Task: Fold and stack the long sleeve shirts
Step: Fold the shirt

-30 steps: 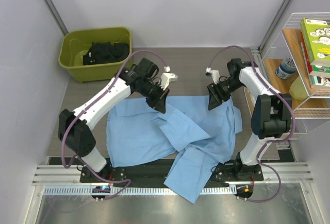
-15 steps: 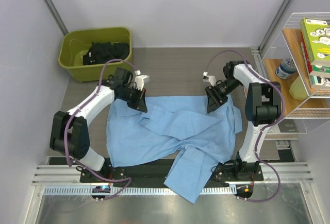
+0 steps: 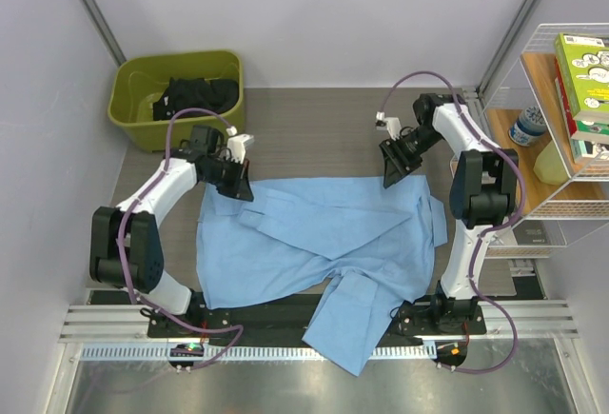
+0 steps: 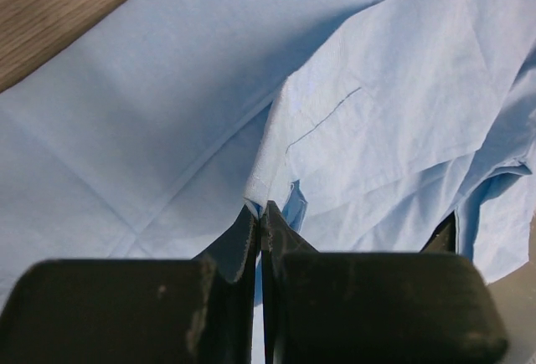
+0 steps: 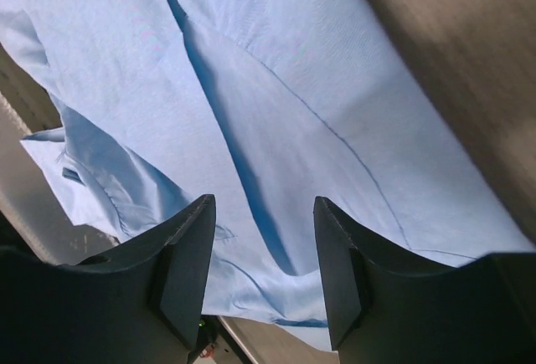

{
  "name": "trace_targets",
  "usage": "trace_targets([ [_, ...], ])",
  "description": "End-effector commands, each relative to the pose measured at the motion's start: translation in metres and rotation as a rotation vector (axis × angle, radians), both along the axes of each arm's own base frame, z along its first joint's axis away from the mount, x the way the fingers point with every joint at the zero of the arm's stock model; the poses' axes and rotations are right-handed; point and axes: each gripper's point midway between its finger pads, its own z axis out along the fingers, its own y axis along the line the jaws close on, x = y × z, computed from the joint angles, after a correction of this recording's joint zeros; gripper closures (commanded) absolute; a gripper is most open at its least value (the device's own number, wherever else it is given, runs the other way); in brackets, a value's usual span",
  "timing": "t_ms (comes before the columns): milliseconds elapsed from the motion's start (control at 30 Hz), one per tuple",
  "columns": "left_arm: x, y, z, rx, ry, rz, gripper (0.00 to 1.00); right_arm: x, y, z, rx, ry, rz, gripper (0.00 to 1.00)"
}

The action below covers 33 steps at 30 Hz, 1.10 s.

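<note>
A light blue long sleeve shirt [image 3: 324,233] lies spread and creased across the table, with one part hanging over the near edge [image 3: 354,333]. My left gripper [image 3: 242,189] is at the shirt's far left corner, shut on a pinched fold of its cloth. In the left wrist view the fingertips [image 4: 261,211] meet on that fold of the shirt [image 4: 167,88]. My right gripper [image 3: 393,174] is over the far right edge, open. The right wrist view shows its jaws [image 5: 264,213] apart above the shirt [image 5: 276,88], with nothing between them.
A green bin [image 3: 128,119] holding dark clothes [image 3: 195,95] stands at the far left. A wire shelf [image 3: 561,100] with books and a bottle is at the right. Bare wooden table [image 3: 324,133] runs behind the shirt; metal rails [image 3: 304,324] line the near edge.
My left gripper has moved left and back, pulling the shirt's folded flap out flat toward the far left. My right gripper has drawn slightly back to the far right edge.
</note>
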Motion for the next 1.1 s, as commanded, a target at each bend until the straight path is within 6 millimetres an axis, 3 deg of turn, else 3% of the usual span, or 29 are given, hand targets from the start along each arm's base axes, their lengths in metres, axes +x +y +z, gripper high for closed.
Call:
trace_targets([
  [0, 0.010, 0.015, 0.000, 0.036, -0.056, 0.012, 1.00, 0.017, -0.003, 0.016, -0.028, -0.051, -0.009, 0.45],
  [167, 0.011, 0.027, -0.009, 0.080, -0.051, 0.028, 0.99, 0.019, -0.008, 0.021, -0.061, -0.068, -0.006, 0.45],
  [233, 0.010, 0.036, -0.015, 0.135, -0.037, 0.039, 0.93, 0.019, -0.010, 0.023, -0.074, -0.076, -0.003, 0.45],
  [300, 0.013, 0.053, -0.016, 0.227, -0.042, 0.067, 0.79, 0.017, -0.014, 0.026, -0.108, -0.091, -0.001, 0.45],
  [333, 0.012, 0.060, -0.014, 0.261, -0.039, 0.082, 0.65, 0.015, -0.015, 0.026, -0.123, -0.091, 0.004, 0.45],
  [367, 0.013, 0.066, -0.011, 0.282, -0.055, 0.095, 0.57, 0.013, -0.016, 0.028, -0.137, -0.098, 0.010, 0.45],
  [433, 0.014, 0.073, 0.004, 0.313, -0.138, 0.084, 0.33, 0.006, -0.020, 0.030, -0.165, -0.101, 0.019, 0.45],
  [467, 0.013, 0.073, 0.010, 0.312, -0.166, 0.075, 0.26, 0.003, -0.019, 0.030, -0.171, -0.100, 0.023, 0.45],
  [533, 0.007, 0.067, 0.017, 0.329, -0.214, 0.023, 0.25, -0.012, -0.021, 0.022, -0.204, -0.068, 0.037, 0.46],
  [600, -0.005, 0.056, 0.011, 0.347, -0.201, -0.050, 0.25, -0.020, -0.021, 0.014, -0.222, -0.056, 0.037, 0.48],
  [733, -0.019, 0.055, -0.023, 0.417, -0.128, -0.080, 0.33, -0.025, -0.022, -0.015, -0.281, -0.047, 0.031, 0.48],
  [867, -0.019, 0.072, -0.063, 0.528, -0.053, -0.084, 0.41, -0.016, -0.029, -0.042, -0.341, -0.040, 0.019, 0.48],
  [1067, 0.004, 0.089, -0.094, 0.619, -0.098, -0.152, 0.49, 0.013, -0.037, -0.077, -0.412, -0.045, -0.014, 0.48],
])
